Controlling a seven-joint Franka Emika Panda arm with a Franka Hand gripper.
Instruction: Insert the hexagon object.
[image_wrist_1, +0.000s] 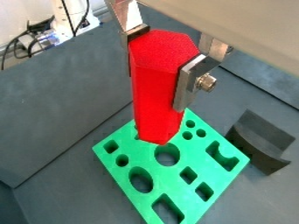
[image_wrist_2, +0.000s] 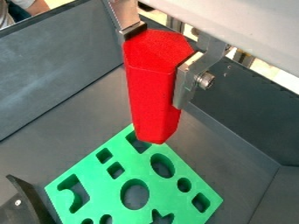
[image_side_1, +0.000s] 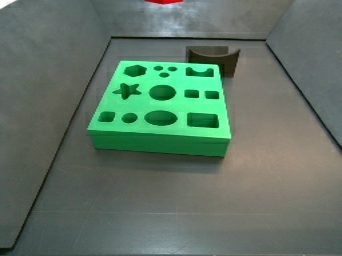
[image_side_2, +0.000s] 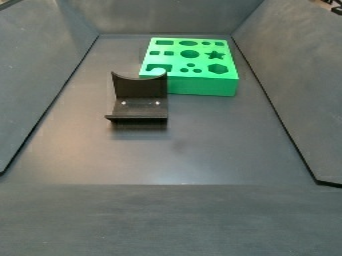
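Now, line by line:

My gripper: it is closed on the hexagon object, high above the floor; in both wrist views my silver finger plates press two opposite sides of its upper part, one finger in front and the other behind its top edge.

Hexagon object, look: bright red, tall and narrow, with six flat smooth sides and a flat hexagonal top; plain, with no marks that I can see.

Hexagon object, pose: upright between my fingers, its lower end hanging above the green block; I cannot tell from the wrist views whether it touches the block. In a side view only a sliver of red shows at the upper edge, well above the block.

Green block: a flat bright green slab lying on the dark floor, with many cut-out holes, among them a hexagon hole, a star, circles and squares. It also shows in the other wrist view and side view.

Dark curved block: a brown-black piece resting on the floor near the green block, apart from it; it shows too at and.
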